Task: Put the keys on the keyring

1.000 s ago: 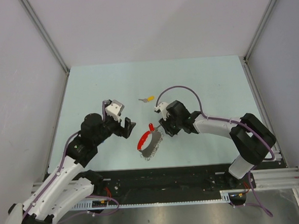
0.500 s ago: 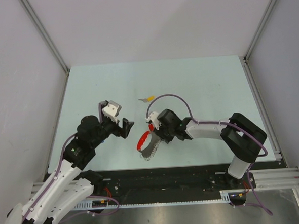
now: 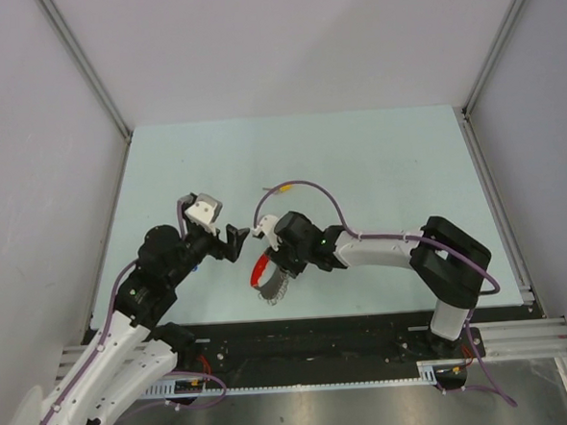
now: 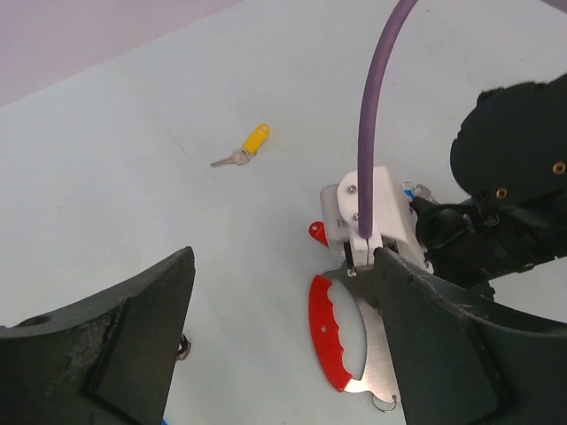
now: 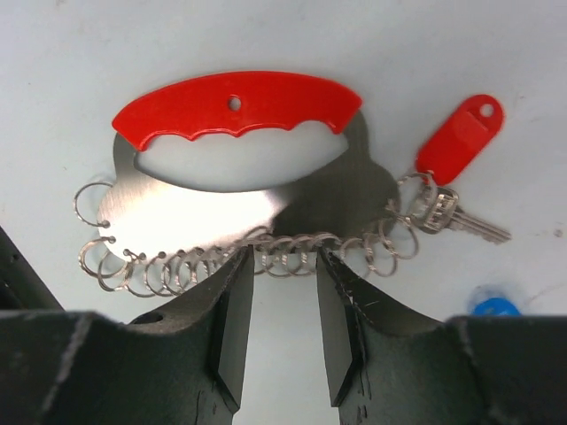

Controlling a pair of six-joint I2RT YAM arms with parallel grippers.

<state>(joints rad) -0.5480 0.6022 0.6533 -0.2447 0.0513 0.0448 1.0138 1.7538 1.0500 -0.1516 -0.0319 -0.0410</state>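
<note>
The right claw [image 5: 283, 261] has slid left, partly open at the keyring [image 5: 235, 106]; the left claw [image 4: 285, 258] hangs released.

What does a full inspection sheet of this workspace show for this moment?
Surface: pale green table, no marks seen.
Job's things: keyring lies flat, red handle over a metal plate with a row of small rings; red-capped key appears hooked at its end; yellow-capped key lies apart, farther out; blue cap partly in view.
Clutter: nothing seen.
End effectors: left end effector open, empty, beside the keyring; right end effector at the ring row, fingers narrowly apart, grip cannot be told.
Cables: purple cable arcs above the right wrist.
Surroundings: grey walls, metal frame posts.
</note>
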